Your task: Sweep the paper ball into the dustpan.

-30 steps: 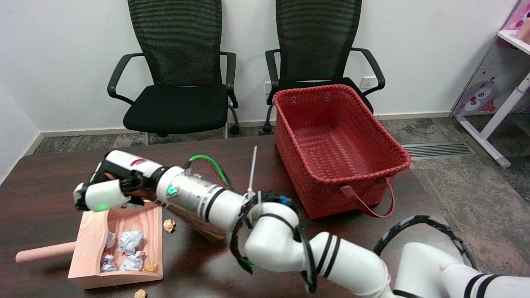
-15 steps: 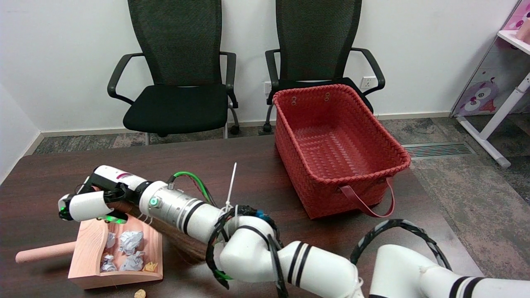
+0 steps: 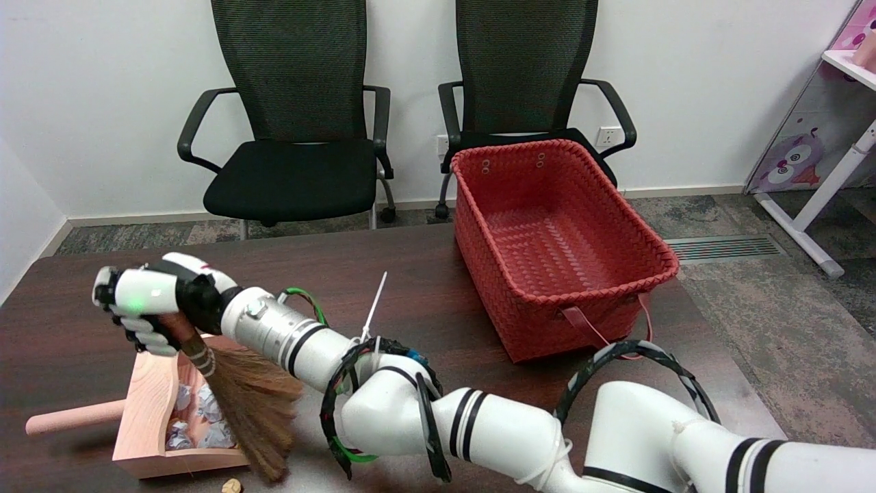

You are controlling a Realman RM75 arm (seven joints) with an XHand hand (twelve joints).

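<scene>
My right hand (image 3: 154,301) grips the short handle of a brown straw broom (image 3: 250,411) above the far end of the wooden dustpan (image 3: 144,418). The bristles hang down over the dustpan's open right side and hide part of it. Several crumpled white paper balls (image 3: 195,421) lie inside the dustpan. One small tan paper ball (image 3: 231,486) rests on the dark table (image 3: 61,356) just in front of the dustpan. The dustpan's round handle (image 3: 68,418) points left.
A large red woven basket (image 3: 558,239) stands on the table's right part, with a strap (image 3: 582,322) hanging at its front. Two black office chairs (image 3: 298,130) stand beyond the table's far edge. My right arm (image 3: 479,431) crosses the lower picture.
My right hand has shifted and turned, swinging the broom's bristles from under the arm to hang over the dustpan's right side. The tan ball seen beside the dustpan a second ago is out of sight.
</scene>
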